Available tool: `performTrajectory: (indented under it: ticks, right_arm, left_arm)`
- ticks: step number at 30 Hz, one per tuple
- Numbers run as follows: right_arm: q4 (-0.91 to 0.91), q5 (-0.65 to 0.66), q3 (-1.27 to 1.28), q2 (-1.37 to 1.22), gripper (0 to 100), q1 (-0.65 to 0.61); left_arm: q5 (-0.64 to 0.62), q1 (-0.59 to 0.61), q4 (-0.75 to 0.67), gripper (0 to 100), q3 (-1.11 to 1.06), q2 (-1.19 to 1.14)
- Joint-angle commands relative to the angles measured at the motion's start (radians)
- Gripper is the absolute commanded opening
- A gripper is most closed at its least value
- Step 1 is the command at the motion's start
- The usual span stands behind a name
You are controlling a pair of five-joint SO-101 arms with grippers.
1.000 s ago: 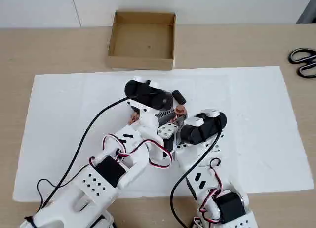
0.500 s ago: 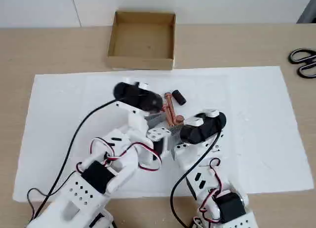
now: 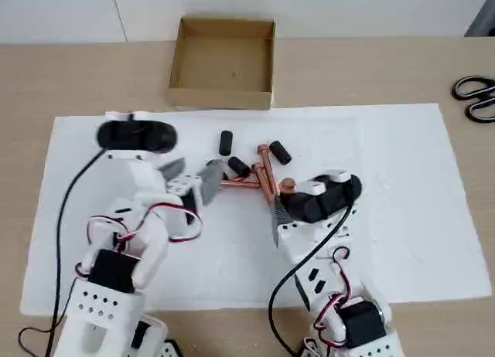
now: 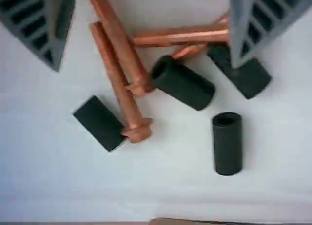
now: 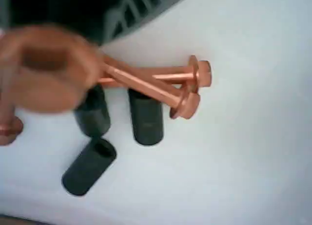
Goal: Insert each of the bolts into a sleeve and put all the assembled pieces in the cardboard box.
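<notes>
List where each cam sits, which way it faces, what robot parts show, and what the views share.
High view: fixed above the table, looking down on the cardboard box, the white sheet and both arms, with the left gripper and right gripper.
Left wrist view: on the left arm, facing down at loose bolts and sleeves; its open fingers frame them.
Right wrist view: on the right arm, facing down at that pile; its finger and the held bolt sit close.
Shared: all three show the bolts and sleeves.
</notes>
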State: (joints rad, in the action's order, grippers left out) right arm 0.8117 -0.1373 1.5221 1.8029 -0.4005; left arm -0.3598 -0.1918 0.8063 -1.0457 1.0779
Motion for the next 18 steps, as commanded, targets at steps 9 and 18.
performTrajectory:
  ticks: [9,18]
  right_arm:
    - [-0.024,0.155,-0.230,-0.074,0.4,0.067]
    - [-0.239,0.161,-0.669,-0.756,0.4,0.067]
  left_arm:
    - [0.021,0.176,0.008,22,-0.054,-0.060]
    - [0.021,0.175,0.008,21,-0.058,-0.057]
